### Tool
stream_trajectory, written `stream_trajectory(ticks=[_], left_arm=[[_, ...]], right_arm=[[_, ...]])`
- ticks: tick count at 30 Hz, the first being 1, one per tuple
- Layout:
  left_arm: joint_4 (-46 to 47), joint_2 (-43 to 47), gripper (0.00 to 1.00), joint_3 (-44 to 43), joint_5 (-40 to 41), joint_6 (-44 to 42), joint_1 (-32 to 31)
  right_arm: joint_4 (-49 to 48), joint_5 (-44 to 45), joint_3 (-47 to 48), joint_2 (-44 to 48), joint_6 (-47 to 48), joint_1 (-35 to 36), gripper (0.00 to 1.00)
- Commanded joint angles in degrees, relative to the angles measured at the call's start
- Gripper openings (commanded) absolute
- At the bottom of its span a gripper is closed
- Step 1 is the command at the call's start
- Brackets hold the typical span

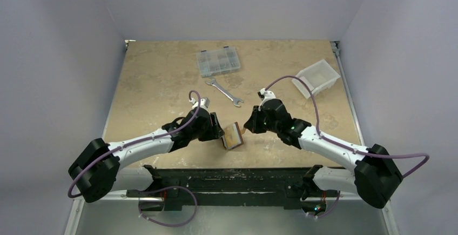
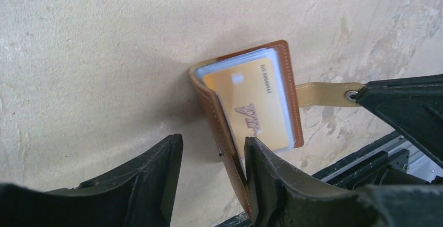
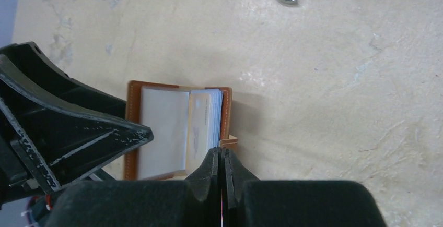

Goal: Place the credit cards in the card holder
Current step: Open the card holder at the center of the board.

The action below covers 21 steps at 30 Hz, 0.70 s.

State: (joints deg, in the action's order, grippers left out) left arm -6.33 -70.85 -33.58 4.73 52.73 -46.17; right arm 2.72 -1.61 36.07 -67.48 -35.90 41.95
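Observation:
The reddish-brown card holder (image 1: pixel 233 135) stands open on the table between both grippers. In the left wrist view its cover (image 2: pixel 209 107) rises between my left gripper's fingers, against the right finger (image 2: pixel 266 175). A yellow card marked VIP (image 2: pixel 256 112) lies in its clear sleeves. My left gripper (image 2: pixel 211 141) is open around the cover; it also shows in the top view (image 1: pixel 217 128). My right gripper (image 3: pixel 220 150) is shut on the holder's tan strap (image 3: pixel 229 142), seen too in the left wrist view (image 2: pixel 321 94). Pale cards (image 3: pixel 164 128) lie in the open holder.
A silver wrench (image 1: pixel 224 91) lies behind the grippers, with a clear compartment box (image 1: pixel 218 61) beyond it. A white plastic bin (image 1: pixel 316 77) sits at the back right. The black rail of the table's front edge (image 1: pixel 227 178) is just below the holder.

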Motion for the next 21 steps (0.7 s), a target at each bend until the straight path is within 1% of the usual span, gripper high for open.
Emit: stream_trajectory(ticks=[1,2,3,4,6,7,8,11,13,15,16,18,20,21], left_arm=[[2.44,-0.87,0.49,1.08,-0.57,-1.23,0.04],[2.51,-1.33,0.47,0.97,-0.54,-1.38,0.11],[2.5,-1.66,0.44,0.91,-0.43,-1.55,0.11],[2.17,-1.88,0.42,0.74,-0.1,-1.79,0.06],[1.41,-2.06,0.39,0.71,1.32,-2.5,0.1],[0.99,-2.02,0.38,0.67,1.88,-2.79,0.24],[0.78,-2.09,0.35,0.62,2.1,-3.12,0.26],[0.28,-2.34,0.28,0.77,2.44,-3.46,0.47],[0.44,-2.21,0.23,1.32,2.69,-3.4,0.55],[1.32,-1.94,0.19,2.14,2.68,-3.5,0.64],[1.89,-1.93,0.15,2.63,2.67,-3.69,0.77],[3.19,-2.32,0.06,3.51,2.52,-4.56,1.02],[4.94,-3.24,0.0,4.5,1.85,-5.53,1.57],[5.39,-3.69,0.0,4.91,1.52,-5.99,1.87]], right_arm=[[3.4,2.88,-0.2,-0.18,2.87,-0.21,0.08],[4.3,3.14,-0.07,-0.07,3.27,-0.22,0.12],[5.28,3.94,0.12,0.09,3.69,-0.21,0.19],[6.49,6.08,0.44,0.26,4.64,-0.21,0.26],[11.01,12.07,2.19,0.61,6.69,0.07,0.34],[12.17,12.23,2.74,1.2,6.72,0.12,0.41],[11.97,11.43,3.21,1.89,7.44,0.66,0.44],[14.97,12.59,6.93,2.73,7.11,4.41,0.55],[14.05,9.51,8.32,2.37,7.24,5.74,0.58],[10.74,5.61,8.5,0.92,7.25,7.46,0.62],[8.37,2.45,8.3,-0.43,7.07,7.62,0.63],[2.62,-7.88,7.23,-3.38,4.93,7.51,0.62],[-2.77,-11.49,5.71,-5.21,2.55,7.33,0.59],[-5.37,-12.65,4.84,-5.99,1.29,7.02,0.58]])
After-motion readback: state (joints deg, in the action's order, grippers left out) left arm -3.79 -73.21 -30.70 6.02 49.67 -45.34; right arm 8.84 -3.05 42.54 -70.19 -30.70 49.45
